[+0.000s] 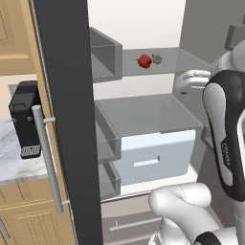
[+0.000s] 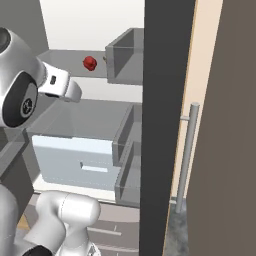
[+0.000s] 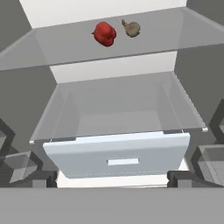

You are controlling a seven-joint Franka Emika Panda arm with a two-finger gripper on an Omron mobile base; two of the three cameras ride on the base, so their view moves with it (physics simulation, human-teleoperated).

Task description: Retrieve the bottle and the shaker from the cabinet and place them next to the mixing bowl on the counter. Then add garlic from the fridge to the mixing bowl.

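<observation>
- The fridge (image 1: pixel 72 119) stands open, its dark grey door swung wide, pale inside, with a grey shelf (image 3: pixel 131 48) above a pale drawer (image 3: pixel 118 159).
- To the left, a marble counter (image 1: pixel 9 162) carries a black appliance (image 1: pixel 26 119).
- The claw (image 3: pixel 113 177) is released, jaws spread wide, holding nothing.
- The garlic (image 3: pixel 131 28) lies on the shelf ahead of the claw and above it, just beside a red pepper (image 3: pixel 104 33), well apart from the fingertips (image 3: pixel 43 178).

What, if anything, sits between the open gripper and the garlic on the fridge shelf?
Nothing visible blocks it. The garlic lies on the grey shelf just beside a red pepper; the gripper hangs open, lower down, facing the pale drawer.
</observation>
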